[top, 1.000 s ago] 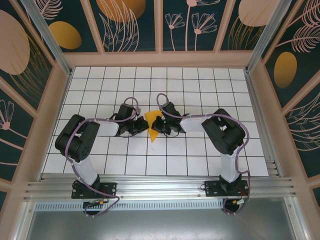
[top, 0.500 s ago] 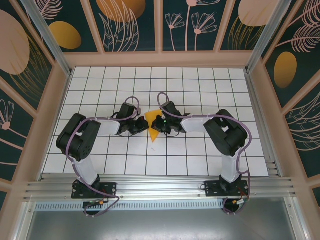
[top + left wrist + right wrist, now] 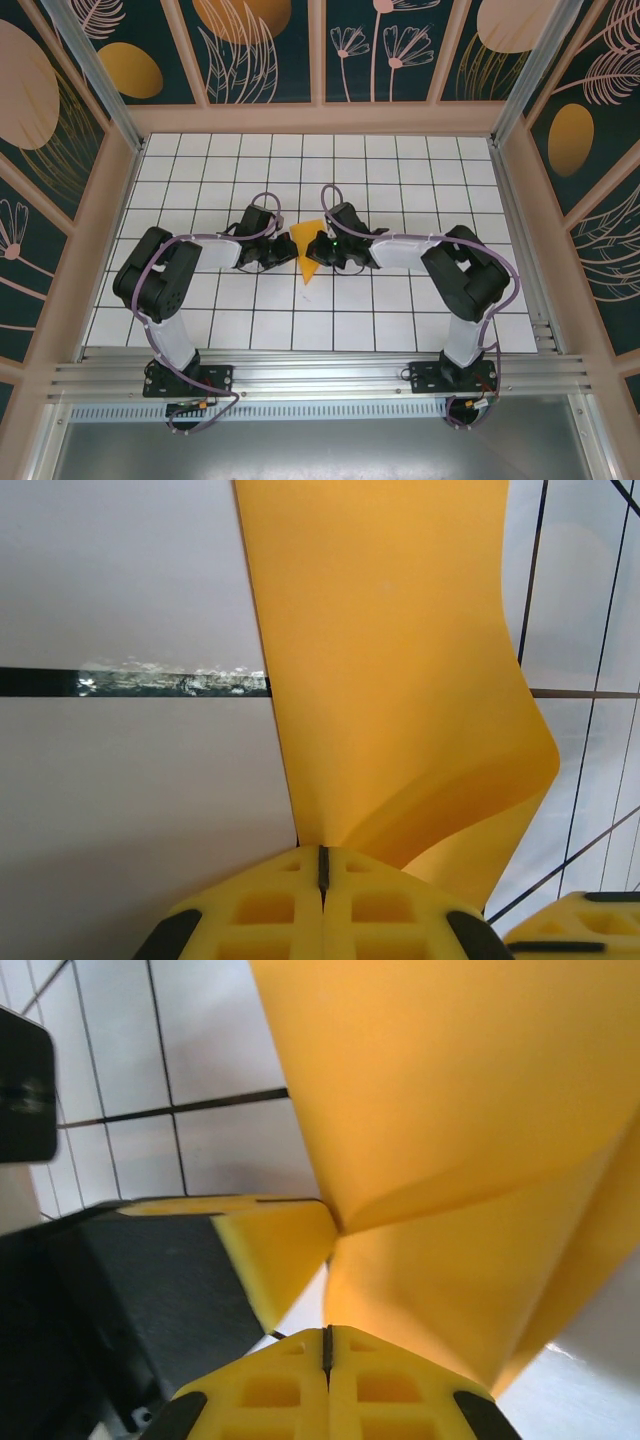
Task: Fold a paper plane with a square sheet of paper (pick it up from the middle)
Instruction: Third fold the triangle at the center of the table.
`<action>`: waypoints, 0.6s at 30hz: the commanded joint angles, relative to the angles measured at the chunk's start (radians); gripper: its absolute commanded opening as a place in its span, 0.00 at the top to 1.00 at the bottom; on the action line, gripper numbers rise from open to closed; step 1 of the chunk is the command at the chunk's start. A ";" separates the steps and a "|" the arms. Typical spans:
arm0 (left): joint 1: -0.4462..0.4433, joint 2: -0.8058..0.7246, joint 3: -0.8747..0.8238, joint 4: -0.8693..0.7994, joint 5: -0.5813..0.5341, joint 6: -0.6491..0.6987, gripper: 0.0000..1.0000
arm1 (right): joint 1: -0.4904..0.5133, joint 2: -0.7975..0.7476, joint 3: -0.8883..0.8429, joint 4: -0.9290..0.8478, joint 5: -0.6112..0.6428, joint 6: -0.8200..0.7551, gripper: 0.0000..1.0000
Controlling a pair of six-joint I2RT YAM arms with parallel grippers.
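The square sheet of paper is a folded orange-yellow wedge, its point toward the near edge, lying between my two grippers at the table's middle. My left gripper meets its left side and my right gripper its right side. In the left wrist view the paper narrows into the seam of my left gripper, which is shut on its edge. In the right wrist view the paper rises tent-like from my right gripper, shut on its edge. A left fingertip touches the crease.
The white grid-tiled table is ringed by a wooden frame and patterned panels. Both forearms lie low across the middle row of tiles. An aluminium rail runs along the near edge by the arm bases.
The right arm's elbow has swung outward to the right and its gripper has shifted slightly. The left arm and the paper have hardly moved.
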 commanded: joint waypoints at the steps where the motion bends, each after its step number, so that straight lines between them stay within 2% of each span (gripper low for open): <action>1: -0.004 0.029 0.015 -0.041 -0.038 0.025 1.00 | 0.008 0.001 -0.024 -0.011 -0.028 -0.007 0.95; 18: -0.004 -0.018 0.015 -0.035 -0.049 0.006 1.00 | 0.005 0.034 -0.036 0.013 0.034 0.029 0.95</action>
